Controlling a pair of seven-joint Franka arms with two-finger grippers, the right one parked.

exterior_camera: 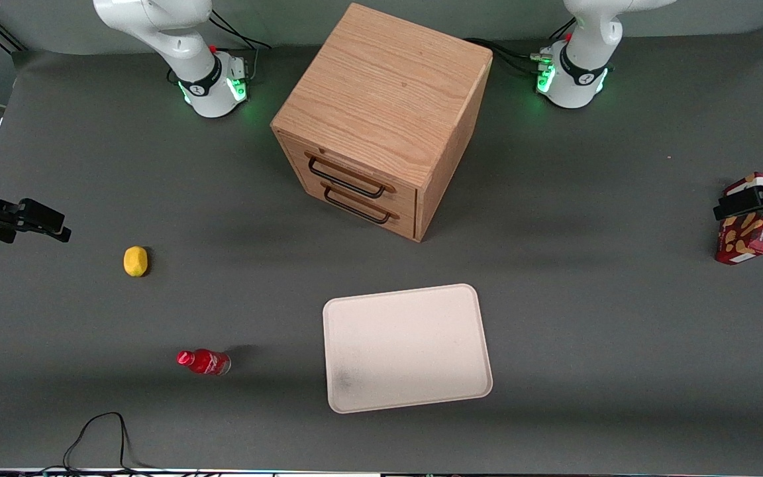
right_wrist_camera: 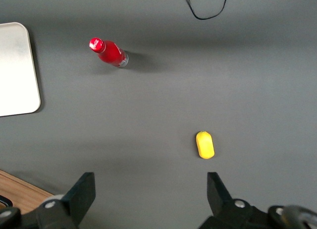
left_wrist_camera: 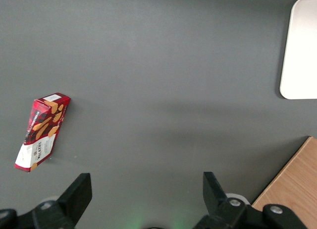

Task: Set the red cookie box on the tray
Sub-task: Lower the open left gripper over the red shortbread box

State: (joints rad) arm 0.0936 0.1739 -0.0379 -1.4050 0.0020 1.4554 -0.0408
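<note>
Red cookie box (left_wrist_camera: 43,131) lying flat on bench (exterior_camera: 587,298) at working arm's end, well apart from tray (exterior_camera: 406,348). Claw (left_wrist_camera: 144,192) above bench near box, fingers (left_wrist_camera: 79,192) spread, holding nothing.

Left arm (exterior_camera: 583,63): glossy white rounded segments with a black band at the joint, green indicator lights glowing at the base, a small red fitting above them, and black cables leading away. Pincer (left_wrist_camera: 143,199): matte black with two angular fingers (left_wrist_camera: 77,192) set wide apart, silver screws at their roots.
</note>
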